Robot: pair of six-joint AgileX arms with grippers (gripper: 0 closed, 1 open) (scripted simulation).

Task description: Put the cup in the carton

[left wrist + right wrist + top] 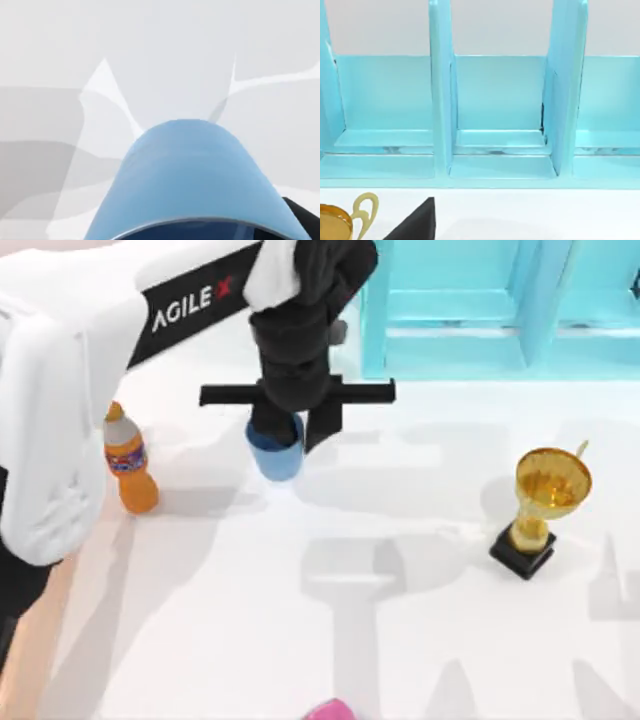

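The cup (278, 456) is a small blue tumbler standing left of the table's middle, near the back. My left gripper (292, 428) comes down on it from above, with black fingers (322, 424) on either side of its rim, shut on the cup. In the left wrist view the cup (190, 175) is very close, its open rim nearest the camera, and a black fingertip (302, 216) shows beside it. The carton is out of view.
An orange bottle (128, 460) stands to the cup's left. A gold trophy (545, 502) on a black base stands at the right. A light-blue shelf frame (470, 310) runs along the back, with its compartments (500, 110) facing the right wrist camera. A pink thing (330, 710) sits at the front edge.
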